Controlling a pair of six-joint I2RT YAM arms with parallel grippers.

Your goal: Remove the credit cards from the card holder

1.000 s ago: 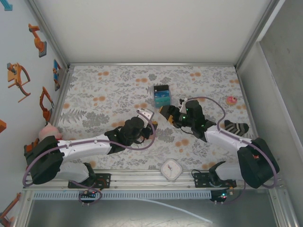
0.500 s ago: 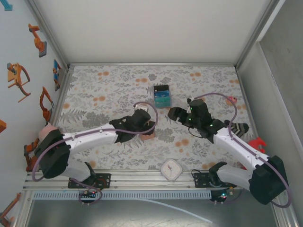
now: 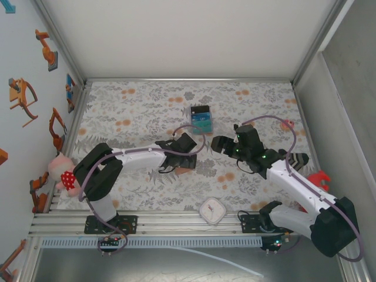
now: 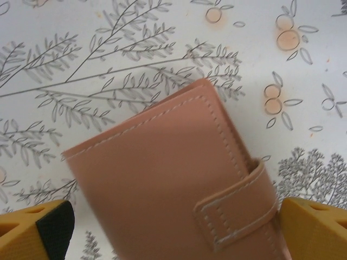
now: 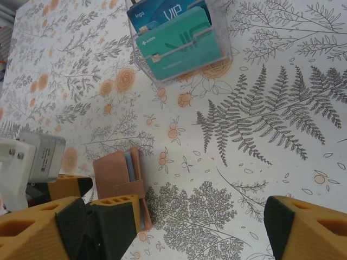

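While a white square object (image 3: 211,210) sits at the near edge of the tabletop (image 3: 135,106), the action is further in: the card holder (image 4: 162,184) lies folded near the middle, a little toward that near edge, terracotta side up and tab wrapped round its edge. The left hand (image 4: 179,230) is down over it, fingers (image 4: 314,227) apart, one on each side, with a gap showing on the left side. Just to the right, the right hand (image 5: 192,225) hovers with its fingers spread wide and nothing between them. Further back, toward the far edge, credit cards (image 5: 179,46) stand in a clear box (image 5: 221,27), teal in front, blue behind.
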